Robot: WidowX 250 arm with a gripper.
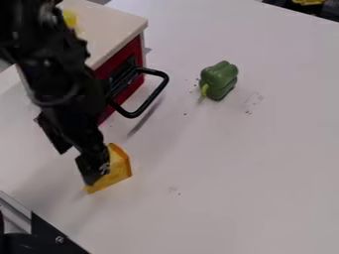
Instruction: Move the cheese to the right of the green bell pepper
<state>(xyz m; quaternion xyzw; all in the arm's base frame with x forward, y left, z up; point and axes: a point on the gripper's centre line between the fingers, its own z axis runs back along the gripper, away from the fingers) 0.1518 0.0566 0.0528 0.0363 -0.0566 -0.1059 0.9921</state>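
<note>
Right at my gripper [92, 171], toward the near left of the white table [218, 198], sits the yellow cheese [118, 171], partly hidden behind me; whether my jaws are clamped on it or loose, I cannot tell. Just beyond stands the red toy oven [138, 45] with its black handle [156, 92]. Farther off to the right, well apart from the cheese, lies the green bell pepper [220, 79].

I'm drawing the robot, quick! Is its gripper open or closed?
Gripper: at the yellow cheese, partly covering it; can't tell if it's open, closed or holding it.
</note>
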